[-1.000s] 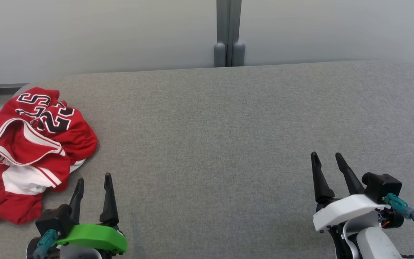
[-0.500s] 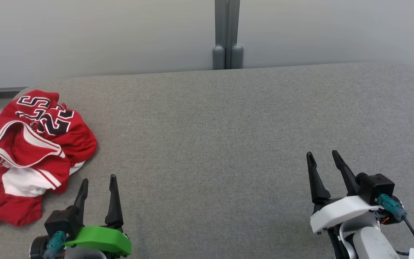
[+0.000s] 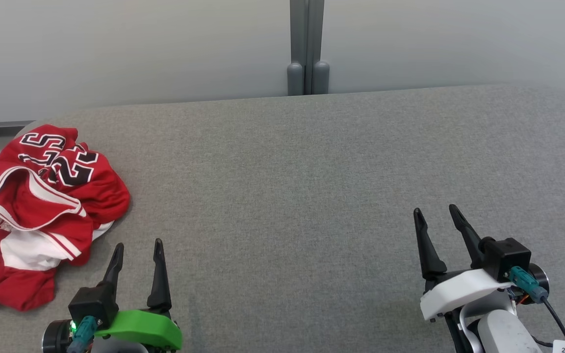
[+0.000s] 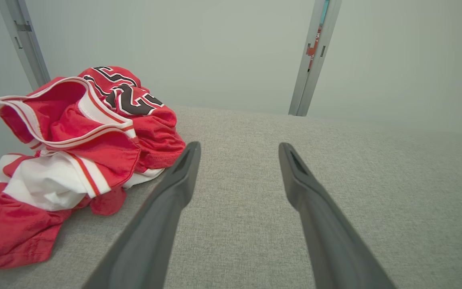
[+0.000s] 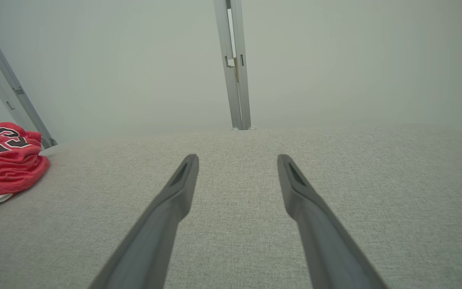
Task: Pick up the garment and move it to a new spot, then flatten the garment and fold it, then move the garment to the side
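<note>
I see the wall [image 3: 115,49] first: pale grey panels running across the whole back of the head view. Below it lies the surface [image 3: 287,171], a wide grey fabric top with rounded far corners.

The garment [image 3: 42,206] comes next, a red jersey with white trim and black numerals. It is crumpled in a heap at the far left edge of the surface, with the numerals on the far side and a white panel nearer me. In the left wrist view the garment [image 4: 74,152] bulks up on the left. In the right wrist view it is a small red lump well off to the left.

A grey post [image 3: 305,49] splits the wall at its middle and ends in two rounded feet at the surface's back edge.

The left pincer [image 3: 138,243] sits at the lower left under a green cover [image 3: 140,328]. Its two dark fingers are spread wide with nothing between them. It is close beside the garment's near right edge — a strip of grey shows between them in the head view.

The right pincer [image 3: 434,209] is at the lower right under a white cover [image 3: 459,289], well apart from the garment. It is also spread wide and empty, with only grey fabric between its fingers.

Smallest of all — a teal plug [image 3: 84,331] on the left wrist.
</note>
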